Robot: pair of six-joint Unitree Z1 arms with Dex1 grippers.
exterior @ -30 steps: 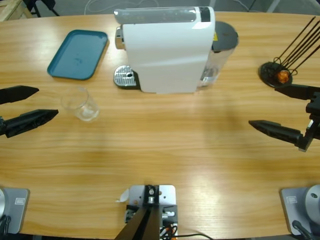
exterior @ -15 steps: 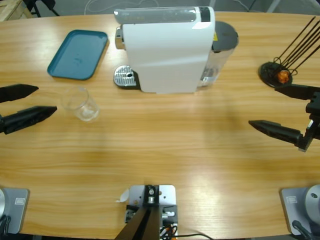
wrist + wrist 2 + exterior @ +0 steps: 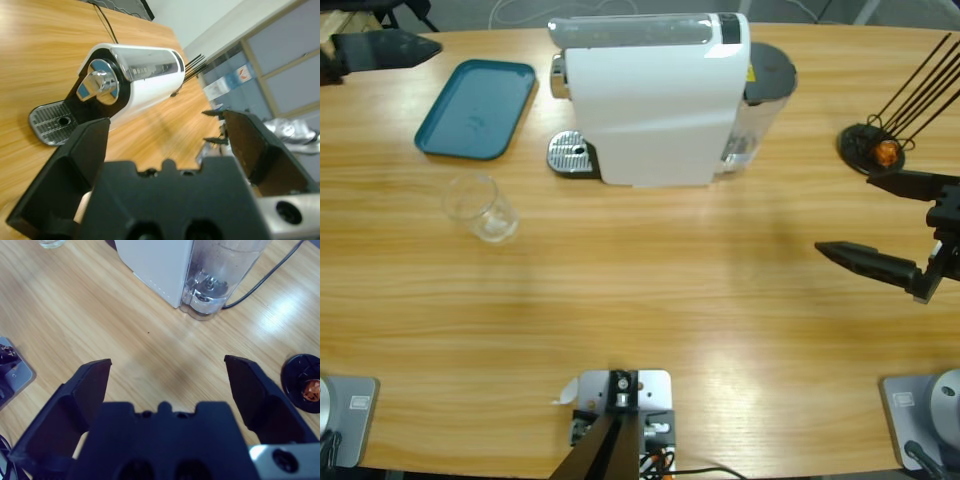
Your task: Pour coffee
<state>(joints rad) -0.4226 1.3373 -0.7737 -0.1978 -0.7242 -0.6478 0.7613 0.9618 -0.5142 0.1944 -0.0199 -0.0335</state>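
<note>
A white coffee machine [image 3: 655, 100] stands at the table's far middle, its metal drip tray [image 3: 570, 155] facing left. An empty clear glass [image 3: 480, 208] sits in front and left of the drip tray. My left gripper [image 3: 390, 46] is at the far left corner, behind the teal tray [image 3: 477, 108]. Its wrist view looks along the open left gripper [image 3: 165, 120] at the machine's spout end [image 3: 102, 85] and drip tray [image 3: 50, 120]. Open and holding nothing, my right gripper [image 3: 842, 213] hovers at the right edge and faces the machine's water tank [image 3: 215, 280].
A black round holder [image 3: 875, 148] with an orange capsule and thin black rods sits at the far right, just behind the right gripper. A black cable [image 3: 265, 277] runs from the tank's back. Bare wood lies between the glass and the right gripper.
My left gripper has left its spot beside the glass at the left edge and swung to the far left corner beyond the teal tray. The right gripper has barely moved.
</note>
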